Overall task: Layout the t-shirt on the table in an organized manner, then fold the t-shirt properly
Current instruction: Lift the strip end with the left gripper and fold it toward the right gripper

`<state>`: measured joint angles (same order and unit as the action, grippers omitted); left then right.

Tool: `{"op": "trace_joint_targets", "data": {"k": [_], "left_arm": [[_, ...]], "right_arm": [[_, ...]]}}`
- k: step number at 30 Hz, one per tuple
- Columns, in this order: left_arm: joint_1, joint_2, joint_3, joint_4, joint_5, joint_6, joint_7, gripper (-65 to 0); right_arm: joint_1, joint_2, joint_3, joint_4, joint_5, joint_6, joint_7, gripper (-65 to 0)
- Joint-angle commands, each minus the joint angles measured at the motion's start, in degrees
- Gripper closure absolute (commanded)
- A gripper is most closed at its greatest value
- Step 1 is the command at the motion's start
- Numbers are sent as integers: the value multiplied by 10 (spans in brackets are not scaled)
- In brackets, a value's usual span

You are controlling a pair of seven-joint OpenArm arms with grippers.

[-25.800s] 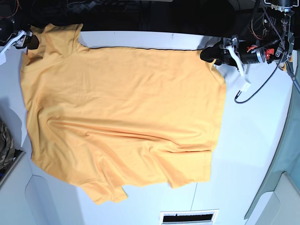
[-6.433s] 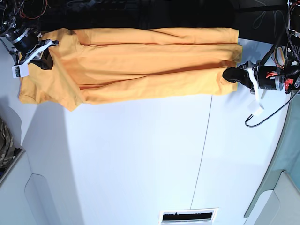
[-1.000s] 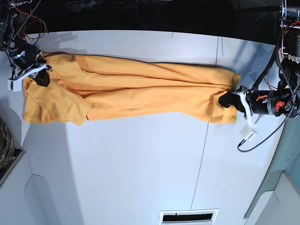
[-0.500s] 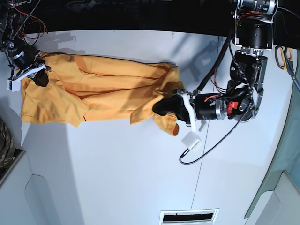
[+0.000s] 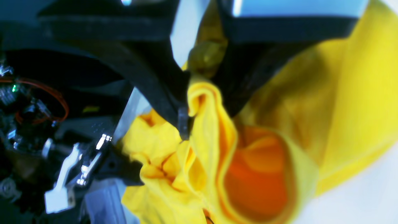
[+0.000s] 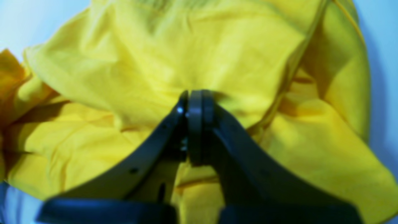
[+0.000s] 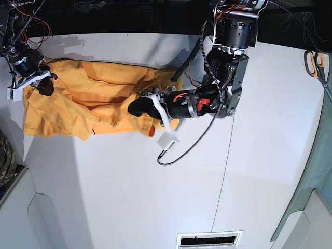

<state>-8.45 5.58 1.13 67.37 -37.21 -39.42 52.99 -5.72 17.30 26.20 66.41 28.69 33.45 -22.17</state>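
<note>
The orange-yellow t-shirt (image 7: 93, 106) lies as a long bunched strip on the left half of the white table (image 7: 155, 197). My left gripper (image 7: 136, 107) is over the strip's right half, shut on the shirt's right end, which is doubled back over the rest. In the left wrist view its black fingers (image 5: 174, 93) pinch a raised fold of cloth (image 5: 202, 124). My right gripper (image 7: 45, 83) is at the shirt's far left end, shut on the cloth. The right wrist view shows its closed tips (image 6: 194, 104) buried in yellow fabric (image 6: 192, 56).
A white tag (image 7: 167, 140) and black cable hang from the left arm above the table. Scissors (image 7: 317, 61) lie at the back right. Camouflage fabric (image 7: 5, 161) sits at the left edge. A dark seam (image 7: 224, 161) crosses the table, and a vent slot (image 7: 209, 239) is at the front.
My left gripper has carried the shirt's right end further left, and the strip now looks shorter and doubled over. The right gripper has moved forward and down.
</note>
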Motion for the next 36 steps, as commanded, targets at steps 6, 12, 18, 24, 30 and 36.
{"op": "trace_joint_targets", "data": {"k": [6,12,18,24,30,36], "left_arm": [[-12,23,1,-46,-2,-6,-40,-22],[-12,23,42,-46,-21,-6,-84,-401],[-12,24,97,-46,-36,-6,-108,-401],[-17,34,125,-46,-50,-6,-105,-401],[-41,34,125,-45,-48,-6,-59,-401],[-59,34,125,-26,-82,-6,-7,-400]], "right_arm": [[3,10,3,5,10,-4,-3,0],[3,17,3,5,65,-4,-10,-67],[3,24,20,47,118,-4,-45,-192],[3,34,58,111,125,-4,-63,-260],[3,74,87,113,92,-45,-63,-413],[5,122,81,46,101,-55,-64,-437]]}}
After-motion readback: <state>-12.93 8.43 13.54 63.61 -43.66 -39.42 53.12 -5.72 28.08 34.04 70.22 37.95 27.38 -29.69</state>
